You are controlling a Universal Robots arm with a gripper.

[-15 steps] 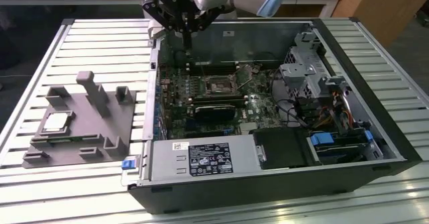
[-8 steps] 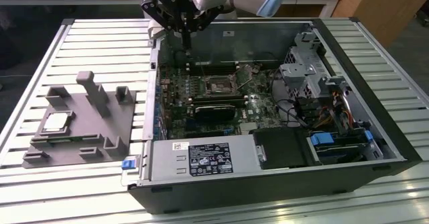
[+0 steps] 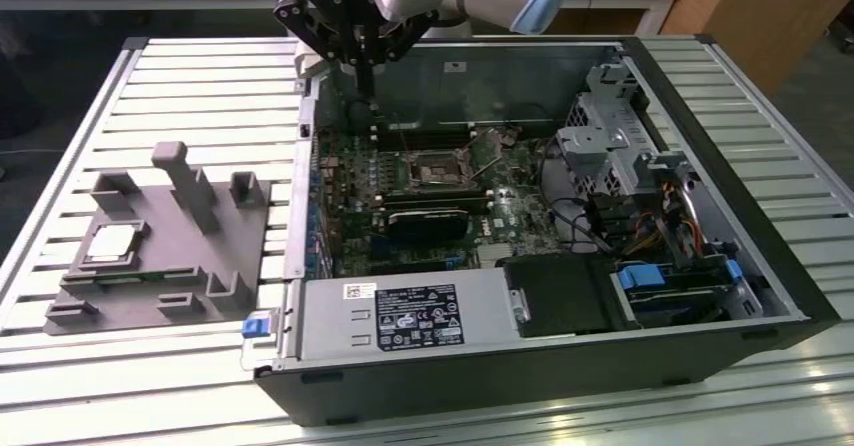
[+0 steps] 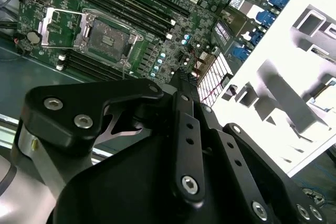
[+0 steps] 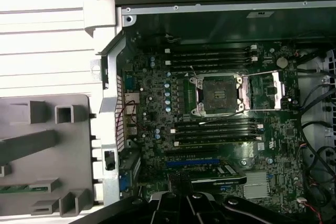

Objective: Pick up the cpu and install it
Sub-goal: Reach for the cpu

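The cpu (image 3: 114,244), a small silvery square chip, lies flat on the grey fixture plate (image 3: 160,296) at the exterior view's left, beside the open computer case (image 3: 534,366). My gripper (image 3: 363,86) hangs over the case's far left corner, well away from the cpu, shut with nothing in it. In both wrist views its black linkages converge to a closed tip (image 4: 181,76) (image 5: 181,198). On the motherboard the dark socket (image 3: 438,171) (image 4: 107,38) (image 5: 218,94) stands uncovered, its metal load plate (image 5: 268,88) flipped open beside it.
Inside the case are memory slots (image 5: 215,129), an expansion card (image 3: 427,224), a metal drive cage (image 3: 607,146), loose cables (image 3: 667,216) and a power supply (image 3: 400,316). Upright blocks (image 3: 187,181) rise from the fixture plate. Everything rests on a slatted table (image 3: 200,76).
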